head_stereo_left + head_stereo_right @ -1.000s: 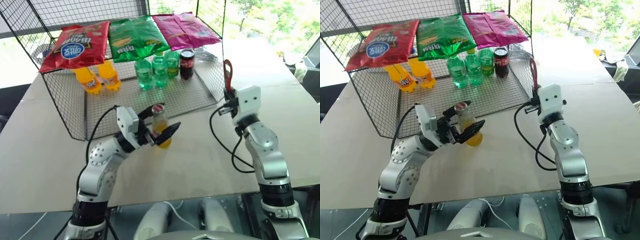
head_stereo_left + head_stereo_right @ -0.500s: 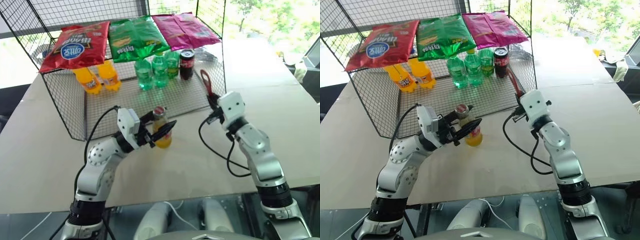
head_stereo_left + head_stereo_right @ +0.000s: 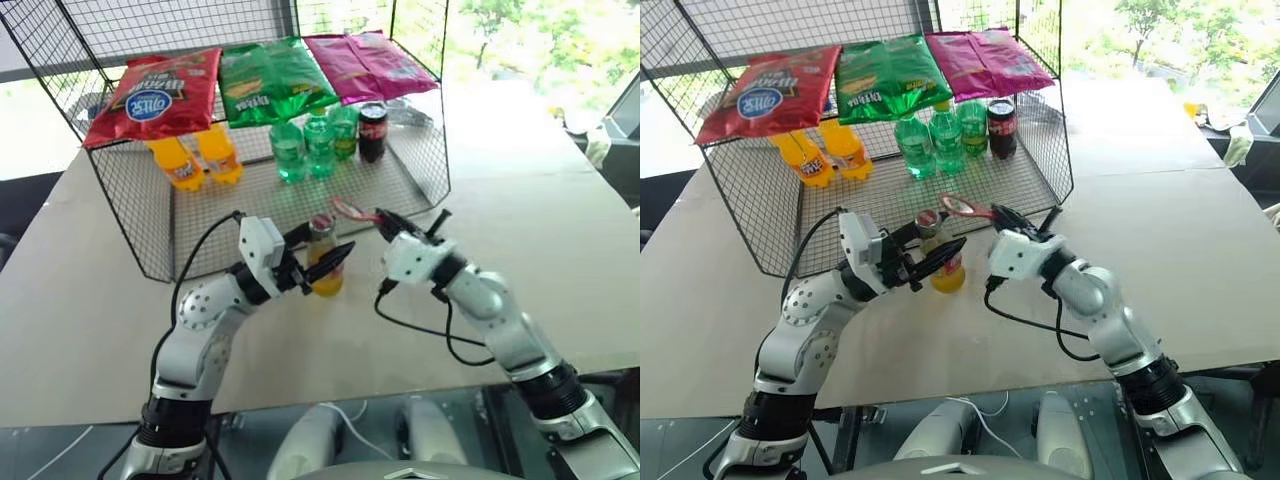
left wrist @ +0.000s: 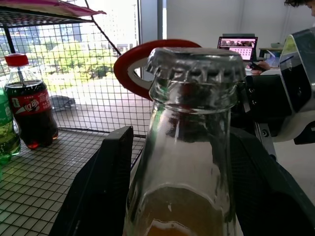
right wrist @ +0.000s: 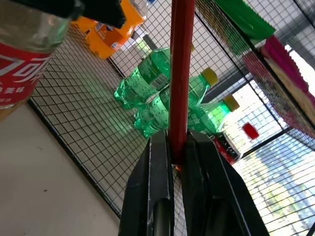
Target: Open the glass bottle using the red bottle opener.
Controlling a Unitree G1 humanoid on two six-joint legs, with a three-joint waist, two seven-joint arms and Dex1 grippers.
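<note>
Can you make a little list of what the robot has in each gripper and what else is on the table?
left gripper: shut on the glass bottle, which stands on the table
right gripper: shut on the red opener
opener head: right by the bottle's cap
cap: still on
wire rack: behind the bottle
top shelf: red, green and pink snack bags
bottom shelf: orange bottles, green bottles, a cola bottle

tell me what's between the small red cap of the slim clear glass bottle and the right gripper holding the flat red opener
Only the red bottle opener itself spans it: its ring head reaches toward the glass bottle's cap from the right gripper, seen in the right eye view.
</note>
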